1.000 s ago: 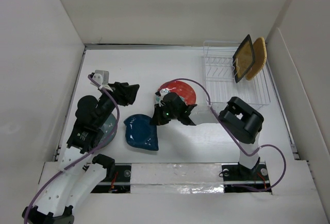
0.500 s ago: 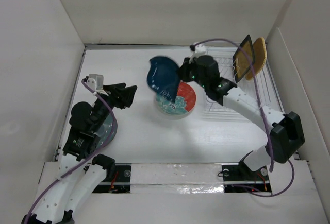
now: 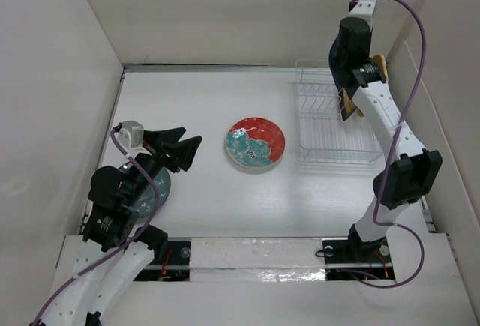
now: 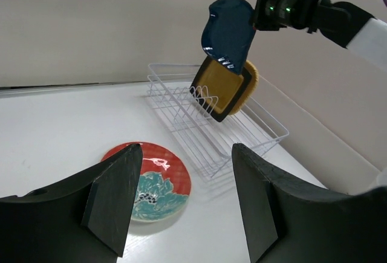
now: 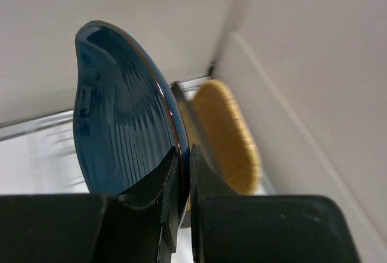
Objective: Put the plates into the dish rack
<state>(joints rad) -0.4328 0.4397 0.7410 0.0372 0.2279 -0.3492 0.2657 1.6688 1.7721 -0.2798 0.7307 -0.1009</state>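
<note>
above white wire rack [image 4: 237, 133], glossy leaf-shaped plate [image 4: 228, 30]

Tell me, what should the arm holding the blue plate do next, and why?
Probably lower it. The right gripper holds the blue plate roughly upright above the rack, over the yellow plate standing there; slots beside that one look free to take it.

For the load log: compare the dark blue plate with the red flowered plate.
The dark blue plate is leaf-shaped and plain; the red plate is round with teal flowers. The dark blue plate hangs on edge, pinched in the right gripper above the dish rack; the red plate lies flat on the table, untouched. Neither is in the rack yet.
</note>
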